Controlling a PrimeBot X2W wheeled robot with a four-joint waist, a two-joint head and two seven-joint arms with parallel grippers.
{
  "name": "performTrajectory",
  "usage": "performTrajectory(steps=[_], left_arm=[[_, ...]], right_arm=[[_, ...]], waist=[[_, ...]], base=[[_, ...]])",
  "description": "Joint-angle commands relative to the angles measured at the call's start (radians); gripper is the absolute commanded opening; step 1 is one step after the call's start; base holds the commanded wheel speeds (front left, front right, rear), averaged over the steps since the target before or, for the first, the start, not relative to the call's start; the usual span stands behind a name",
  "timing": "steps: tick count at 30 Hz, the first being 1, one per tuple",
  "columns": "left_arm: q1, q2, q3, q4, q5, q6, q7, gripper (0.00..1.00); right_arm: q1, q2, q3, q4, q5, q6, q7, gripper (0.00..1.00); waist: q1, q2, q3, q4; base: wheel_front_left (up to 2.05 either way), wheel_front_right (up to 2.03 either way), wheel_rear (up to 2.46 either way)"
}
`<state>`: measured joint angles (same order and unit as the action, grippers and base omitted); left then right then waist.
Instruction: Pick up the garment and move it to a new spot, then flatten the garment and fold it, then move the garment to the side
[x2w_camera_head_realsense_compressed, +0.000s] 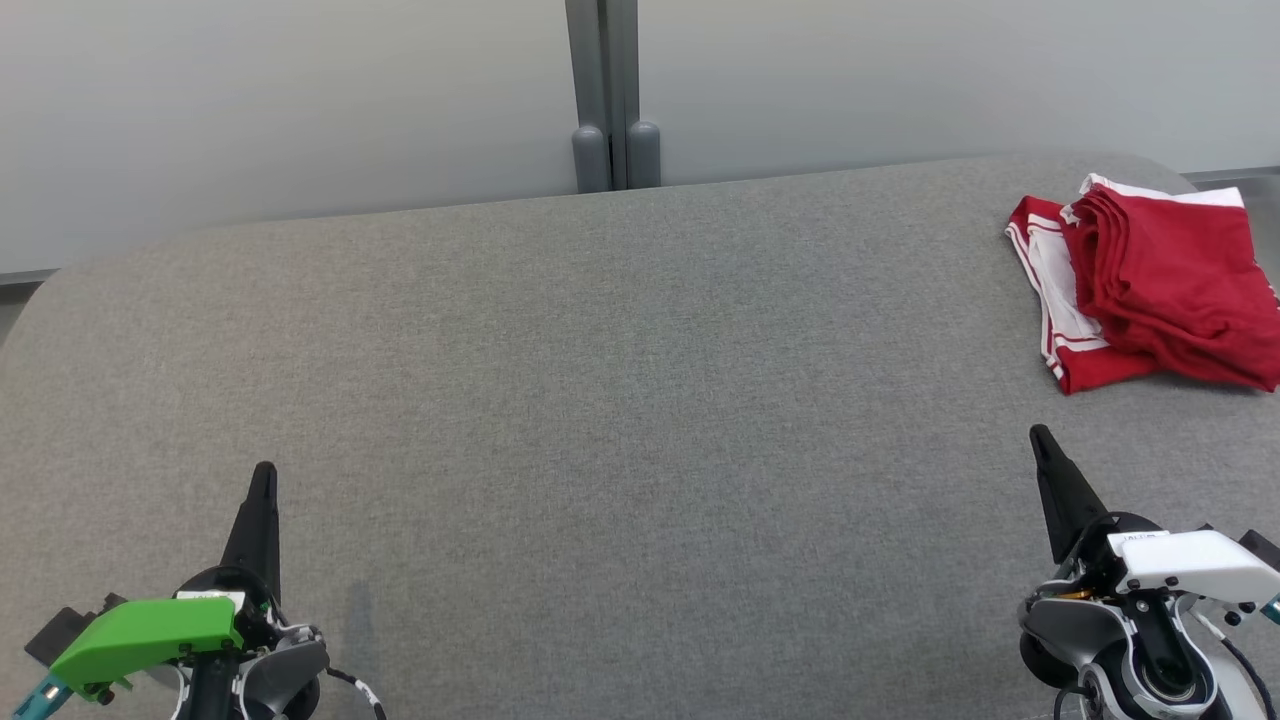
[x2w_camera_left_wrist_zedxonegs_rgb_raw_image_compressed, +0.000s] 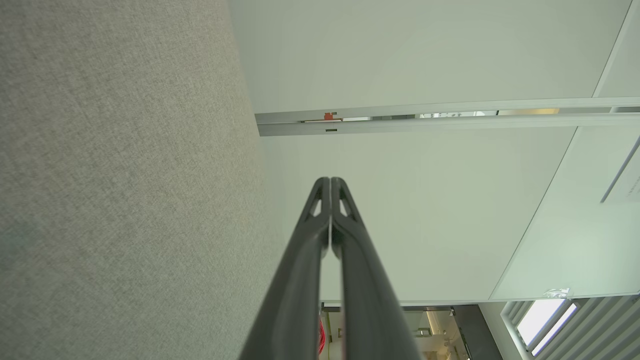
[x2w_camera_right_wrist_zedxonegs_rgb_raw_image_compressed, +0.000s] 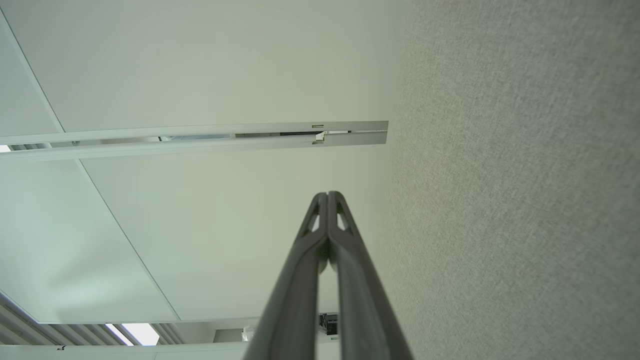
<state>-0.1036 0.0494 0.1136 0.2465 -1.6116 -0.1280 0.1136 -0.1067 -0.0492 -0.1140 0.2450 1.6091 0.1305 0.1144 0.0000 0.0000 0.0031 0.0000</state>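
1. Nearest, at the lower left of the head view, the left gripper (x2w_camera_head_realsense_compressed: 262, 485) hovers over the grey fabric table (x2w_camera_head_realsense_compressed: 600, 420). Its two dark fingers are pressed together, with nothing between them. Its own wrist view also shows the tips meeting.
2. At the lower right, the right gripper (x2w_camera_head_realsense_compressed: 1043, 445) is clenched in the same way and is empty. Its tip points away from the robot and leans a little to the left.
3. Farther off, near the far right corner of the table, lies the garment (x2w_camera_head_realsense_compressed: 1160, 280). It is red with white stripes and rests on the cloth surface as a loose stack of layers.
4. The relation that matters: the garment is ahead of the right gripper's tip and a little to its right, and it is near. From the left gripper it is well apart, across the whole bare middle of the table. So I judge that the right arm is the nearer one for a reach, and its jaws would have to part first.
5. Long axis: the striped edge runs roughly away from the robot. The right edge of the head view cuts off the bundle, so its true long direction is perhaps across the table, and I cannot say for sure.
6. Count: one garment, two grippers, one table, and behind the table two grey posts (x2w_camera_head_realsense_compressed: 608, 100).
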Motion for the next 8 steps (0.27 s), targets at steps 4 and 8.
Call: performTrajectory(steps=[4,8], left_arm=[[-0.01,0.001,0.003,-0.002,-0.003,-0.006,0.005,0.0],[-0.01,0.001,0.003,-0.002,-0.003,-0.006,0.004,0.0]], right_arm=[[-0.005,-0.001,-0.001,0.001,0.007,0.0,0.003,0.0],[-0.005,-0.001,-0.001,0.001,0.007,0.0,0.003,0.0]], waist=[[0.0,0.0,0.0,0.0],[0.0,0.0,0.0,0.0]], base=[[0.0,0.0,0.0],[0.0,0.0,0.0]])
